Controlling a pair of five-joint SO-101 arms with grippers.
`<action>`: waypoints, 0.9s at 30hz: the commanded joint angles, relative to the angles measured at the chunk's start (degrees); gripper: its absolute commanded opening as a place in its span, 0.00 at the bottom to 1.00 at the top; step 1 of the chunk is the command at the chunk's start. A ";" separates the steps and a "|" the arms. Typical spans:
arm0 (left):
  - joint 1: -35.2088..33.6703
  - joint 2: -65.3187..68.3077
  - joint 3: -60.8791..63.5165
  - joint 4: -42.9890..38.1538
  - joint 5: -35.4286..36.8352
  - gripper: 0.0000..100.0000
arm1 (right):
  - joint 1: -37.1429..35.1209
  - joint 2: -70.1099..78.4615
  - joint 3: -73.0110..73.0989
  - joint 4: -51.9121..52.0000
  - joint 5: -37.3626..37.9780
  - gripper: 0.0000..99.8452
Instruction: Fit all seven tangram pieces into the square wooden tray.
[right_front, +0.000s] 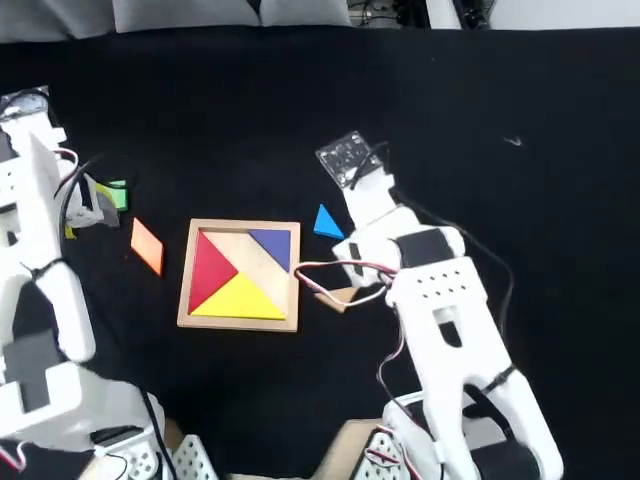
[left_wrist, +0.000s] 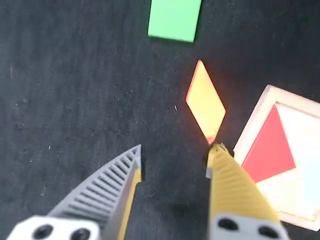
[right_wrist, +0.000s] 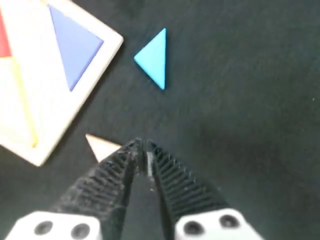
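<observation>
The left tool (left_wrist: 177, 149) hangs with its jaws partly open and nothing between them, over the black counter (right_front: 500, 200). The orange parallelogram (left_wrist: 205, 102) lies directly ahead of its yellow finger (left_wrist: 230, 185), the nearest corner almost at the fingertip, and the green square (left_wrist: 175, 19) lies farther ahead. The square wooden tray (left_wrist: 252, 120) lies just outside that same finger and holds a red triangle (left_wrist: 270, 145), a yellow triangle (right_front: 240, 298) and a dark blue triangle (right_front: 272, 243). Part of its floor is bare. The right tool (right_wrist: 144, 145) is pinched together on nothing. A small pale triangle (right_wrist: 102, 147) lies on the counter just beside its tip, towards the tray. The light blue triangle (right_wrist: 155, 57) lies well ahead of the tip, near the tray's corner.
</observation>
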 joint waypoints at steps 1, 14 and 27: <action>0.13 -7.74 8.48 -3.08 -3.96 0.22 | -2.37 -2.42 -0.04 1.14 -2.73 0.02; 4.97 -3.87 18.07 -16.18 30.68 0.32 | -2.64 -2.42 10.33 -12.22 -6.33 0.14; 5.14 13.54 15.08 -23.03 44.75 0.24 | -2.73 -2.42 13.85 -14.68 -6.24 0.14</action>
